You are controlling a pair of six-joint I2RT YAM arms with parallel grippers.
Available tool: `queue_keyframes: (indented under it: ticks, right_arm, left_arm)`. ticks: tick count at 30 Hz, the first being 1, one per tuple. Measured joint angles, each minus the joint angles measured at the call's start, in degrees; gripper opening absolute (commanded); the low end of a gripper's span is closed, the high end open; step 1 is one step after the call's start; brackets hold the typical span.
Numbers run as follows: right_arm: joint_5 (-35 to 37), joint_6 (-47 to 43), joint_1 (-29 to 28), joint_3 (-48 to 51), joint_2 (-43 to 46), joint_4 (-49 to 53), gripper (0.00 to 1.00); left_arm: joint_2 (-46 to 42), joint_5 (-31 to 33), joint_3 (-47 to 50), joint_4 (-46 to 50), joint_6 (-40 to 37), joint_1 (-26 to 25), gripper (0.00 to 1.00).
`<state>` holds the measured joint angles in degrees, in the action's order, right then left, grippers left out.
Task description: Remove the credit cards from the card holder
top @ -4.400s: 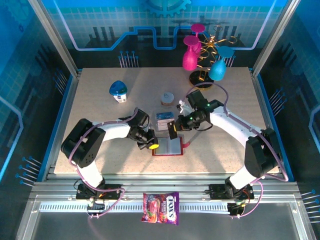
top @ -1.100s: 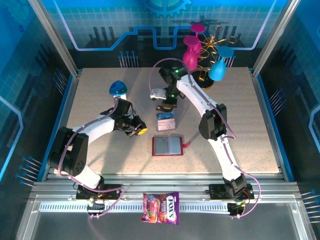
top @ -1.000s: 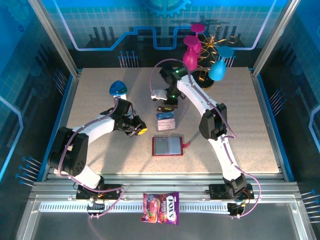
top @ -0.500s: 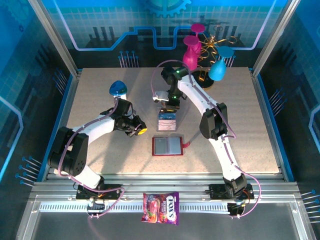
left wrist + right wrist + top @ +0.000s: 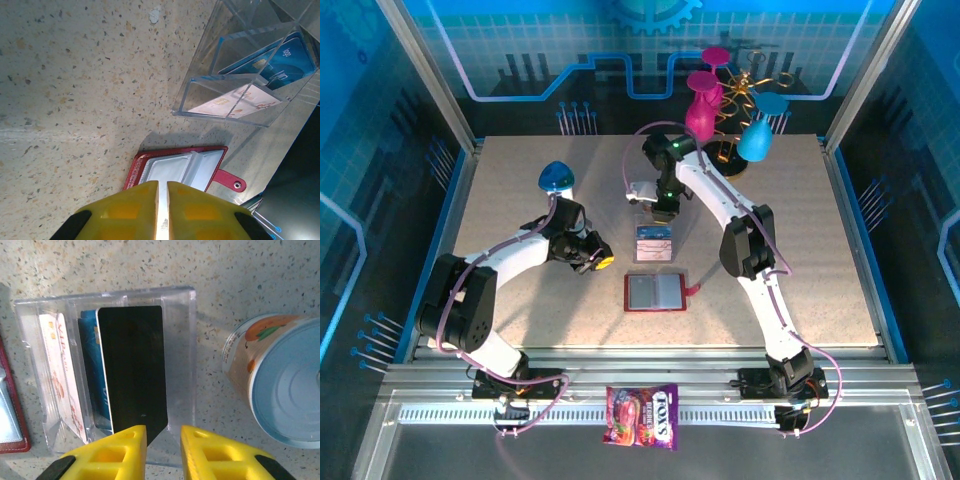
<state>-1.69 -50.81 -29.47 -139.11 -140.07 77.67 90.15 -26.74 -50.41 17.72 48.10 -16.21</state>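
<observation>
In the top view, the card holder (image 5: 655, 292) lies open on the tabletop (image 5: 800, 250) near the middle of the frame. Just above it stands the clear box (image 5: 654, 252) with the credit cards (image 5: 655, 236) inside. A danger is judged here: if the right arm is lifted while a card is caught, the light box can be dragged or tipped. The right arm is stretched far up the frame and bent back down, with the right claw (image 5: 660, 212) over the upper edge of the box. The left arm is folded at the left, and the left claw (image 5: 603, 262) is held low, apart from the holder.

In the left wrist view, the left claw (image 5: 162, 200) is almost closed and nothing is seen held. The card holder (image 5: 182, 167) lies just beyond it. Whether cards are in its grey pockets cannot be told, so one may be overlooked.

In the right wrist view, the dark card (image 5: 135, 365) stands in the clear box (image 5: 180, 295) beside a blue card (image 5: 90, 360). Its lower corner lies between the fingers of the right claw (image 5: 163, 445), which are parted a little, and no firm pinch is seen. If a finger brushes the card, it can be pulled out again.
</observation>
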Motion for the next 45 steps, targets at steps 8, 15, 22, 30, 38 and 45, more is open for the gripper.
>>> queue_keyframes:
  ticks: [8, 15, 22, 30, 38, 45]
  right_arm:
    - [-1.9, 1.2, 0.3, 3.7, 1.8, -0.7, 0.40]
    - [-1.7, 2.2, 0.3, 6.5, 2.7, -1.8, 0.43]
    - [-0.5, 3.5, 0.3, 7.1, 2.8, -3.6, 0.43]
    - [1.3, 4.4, 0.3, 7.1, 4.7, -6.1, 0.43]
    - [-2.0, 4.6, 0.2, 7.5, 8.6, -5.7, 0.75]
    - [-1.7, 5.8, -0.9, 14.8, 9.3, -6.3, 0.92]
  left_arm:
    - [0.0, 0.0, 0.0, 0.0, 0.0, 0.0, 0.14]
    - [0.0, 0.0, 0.0, 0.0, 0.0, 0.0, 0.14]
    - [0.0, 0.0, 0.0, 0.0, 0.0, 0.0, 0.13]
    - [0.0, 0.0, 0.0, 0.0, 0.0, 0.0, 0.13]
    - [0.0, 0.0, 0.0, 0.0, 0.0, 0.0, 0.13]
    - [0.0, 0.0, 0.0, -0.1, 0.0, 0.0, 0.13]
